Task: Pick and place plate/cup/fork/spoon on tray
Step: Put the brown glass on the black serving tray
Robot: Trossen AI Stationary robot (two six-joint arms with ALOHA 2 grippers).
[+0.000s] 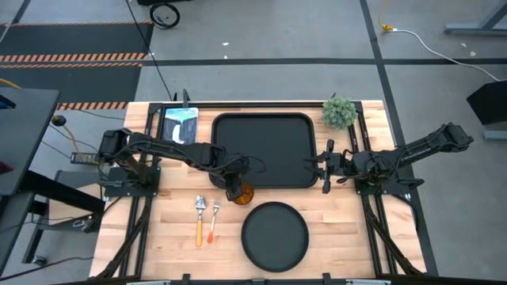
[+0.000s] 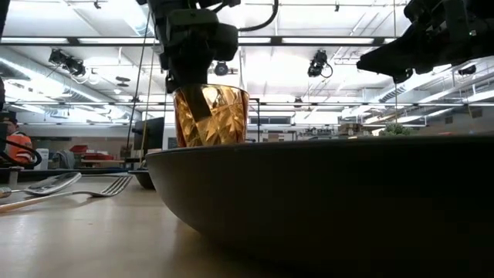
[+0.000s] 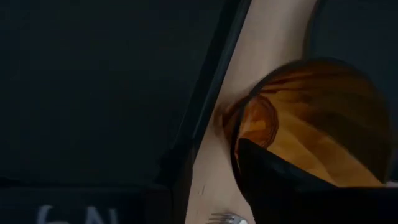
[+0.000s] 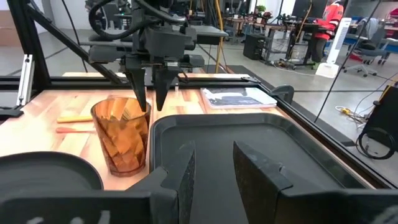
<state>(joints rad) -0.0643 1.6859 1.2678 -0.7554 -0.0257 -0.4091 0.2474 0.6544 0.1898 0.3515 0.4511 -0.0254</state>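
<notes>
The amber cup (image 1: 243, 194) stands upright on the table off the black tray's (image 1: 265, 170) near left corner. My left gripper (image 1: 235, 188) is closing on it from above; it also shows in the right wrist view (image 4: 151, 107). The round black plate (image 1: 275, 235) lies nearer. The spoon (image 1: 200, 220) and the fork (image 1: 213, 223) lie flat to the cup's left. My right gripper (image 1: 325, 166) is open and empty at the tray's right edge. My left gripper is astride the cup's rim (image 4: 149, 115) on the side toward the tray, one finger (image 4: 140, 93) inside the cup and one (image 4: 161, 93) outside. The fingers point down from above. The cup stands upright, and its base appears to be on the table (image 4: 124, 173).
A small green plant (image 1: 339, 112) stands at the far right corner. A dark blue packet (image 1: 181, 124) lies left of the tray. The plate's rim (image 2: 324, 154) fills the front of the low view and hides the cup's base there.
</notes>
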